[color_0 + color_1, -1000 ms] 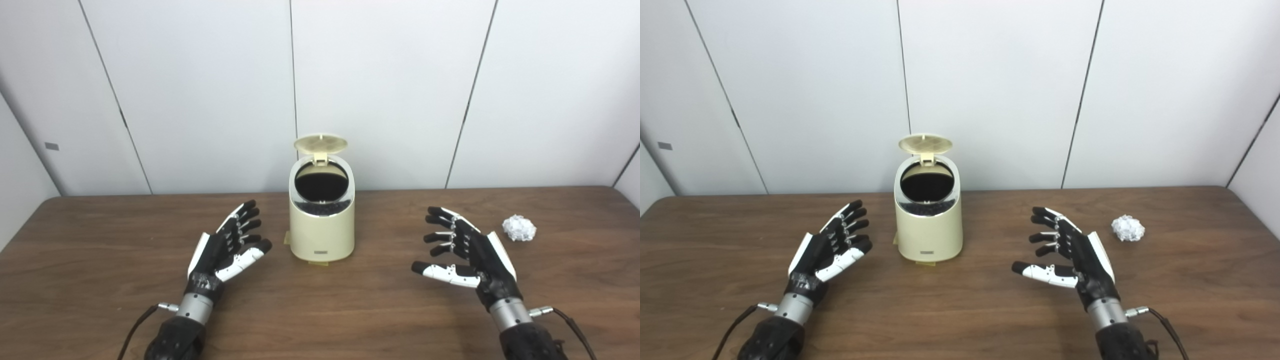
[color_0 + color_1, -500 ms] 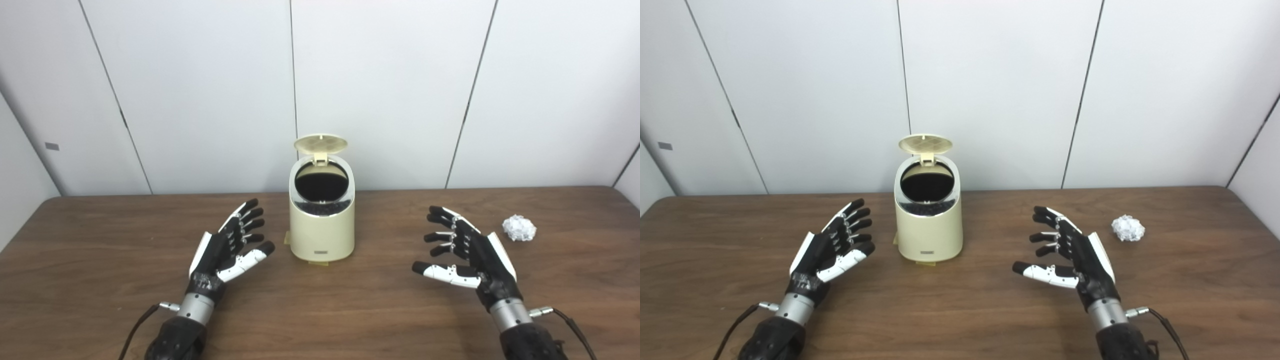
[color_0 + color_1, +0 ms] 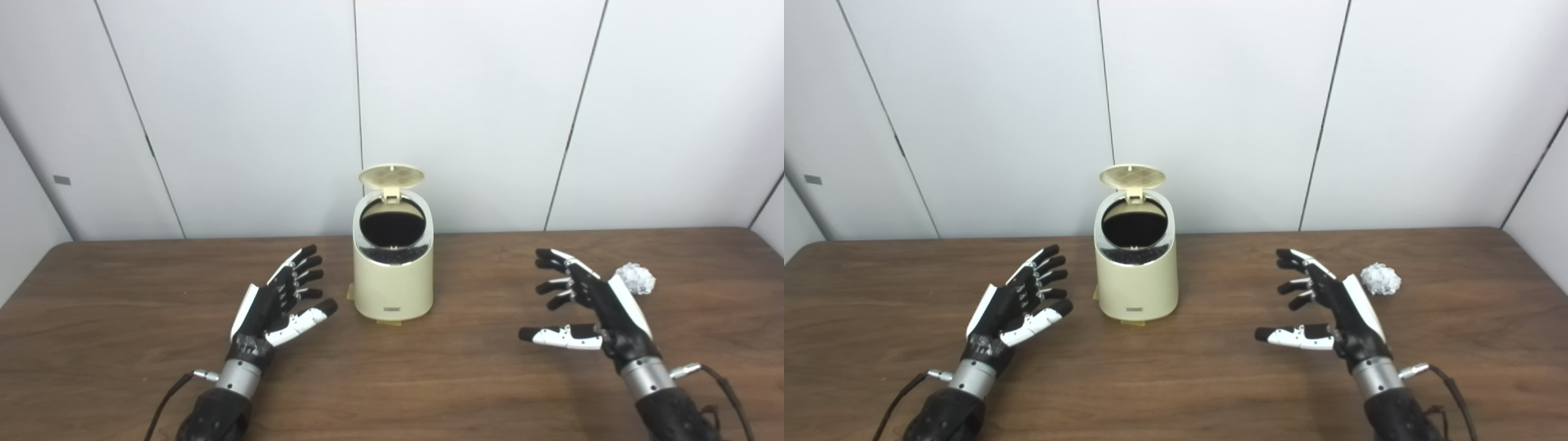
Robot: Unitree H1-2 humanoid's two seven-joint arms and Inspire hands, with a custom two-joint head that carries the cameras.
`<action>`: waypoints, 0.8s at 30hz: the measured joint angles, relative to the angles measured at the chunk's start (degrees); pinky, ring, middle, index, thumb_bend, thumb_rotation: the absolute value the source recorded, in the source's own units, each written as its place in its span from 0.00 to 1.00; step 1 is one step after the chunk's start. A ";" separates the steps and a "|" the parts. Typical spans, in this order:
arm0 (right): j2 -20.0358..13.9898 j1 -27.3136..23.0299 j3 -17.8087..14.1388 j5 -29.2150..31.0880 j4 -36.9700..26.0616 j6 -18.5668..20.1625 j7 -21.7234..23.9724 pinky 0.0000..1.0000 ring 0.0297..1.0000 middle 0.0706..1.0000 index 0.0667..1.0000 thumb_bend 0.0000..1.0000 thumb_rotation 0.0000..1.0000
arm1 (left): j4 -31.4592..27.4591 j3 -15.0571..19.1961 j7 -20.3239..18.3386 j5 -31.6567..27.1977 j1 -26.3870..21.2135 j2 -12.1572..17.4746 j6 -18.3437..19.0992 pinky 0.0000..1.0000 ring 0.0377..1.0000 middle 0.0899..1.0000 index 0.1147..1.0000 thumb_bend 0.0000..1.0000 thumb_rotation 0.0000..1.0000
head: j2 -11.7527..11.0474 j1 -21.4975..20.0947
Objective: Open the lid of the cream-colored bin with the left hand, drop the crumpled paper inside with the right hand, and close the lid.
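Bin point(image 3: 392, 278) of cream color stands upright at the middle of the counter point(image 3: 122, 343) in the left eye view, and its lid point(image 3: 391, 176) is raised behind the dark round opening. On the near left of the bin the left hand point(image 3: 278, 305) has its fingers spread and holds nothing. On the right side the right hand point(image 3: 588, 303) is spread too, palm toward the bin, also empty. Crumpled paper point(image 3: 637, 277) lies on the counter just behind this hand, partly covered by it.

From the right eye view a small gap shows between the paper point(image 3: 1380, 278) and the right hand point(image 3: 1329, 306). The left hand point(image 3: 1020, 303) stays apart from the bin point(image 3: 1135, 275).
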 measured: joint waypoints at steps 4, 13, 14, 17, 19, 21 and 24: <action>-3.94 -1.16 -0.03 -4.57 0.03 -0.44 -0.18 0.53 0.66 0.77 0.78 0.84 0.10 | 0.00 0.22 1.18 1.18 0.14 0.26 -0.27 0.74 0.83 0.86 0.91 0.90 0.39 | -0.26 -0.87; -10.48 -3.58 0.09 -13.61 3.93 -5.17 -3.27 0.61 0.68 0.74 0.75 0.85 0.10 | 0.27 0.50 1.18 0.93 0.37 1.39 -2.02 0.77 0.84 0.87 0.92 0.86 0.38 | -0.53 -7.47; -10.60 -3.89 0.11 -14.04 3.85 -5.11 -3.27 0.62 0.69 0.74 0.75 0.85 0.10 | 0.41 0.57 1.08 0.71 0.37 1.61 -2.03 0.77 0.84 0.86 0.92 0.86 0.37 | -0.62 -8.17; -10.65 -4.53 0.75 -18.36 3.05 -4.62 -3.69 0.60 0.69 0.72 0.75 0.86 0.10 | 1.36 0.78 0.25 -0.64 0.05 2.21 -2.37 0.74 0.83 0.87 0.92 0.85 0.36 | -1.14 -11.59; -10.64 -4.85 1.43 -21.70 2.26 -3.38 -3.75 0.57 0.67 0.72 0.75 0.86 0.09 | 1.53 0.91 -0.42 -1.00 0.02 2.57 -2.56 0.73 0.83 0.87 0.92 0.84 0.36 | -1.23 -12.74; -10.56 -5.51 1.72 -24.18 1.74 -0.55 -2.90 0.52 0.64 0.72 0.75 0.86 0.08 | 1.83 0.97 -0.74 -1.03 -0.04 2.89 -3.20 0.75 0.83 0.86 0.92 0.83 0.35 | -1.32 -14.15; -10.54 -7.20 1.77 -27.18 0.80 4.59 -0.94 0.56 0.69 0.75 0.76 0.87 0.08 | 2.62 1.02 -0.94 -0.95 -0.26 3.63 -4.43 0.75 0.82 0.85 0.92 0.82 0.35 | -1.41 -15.20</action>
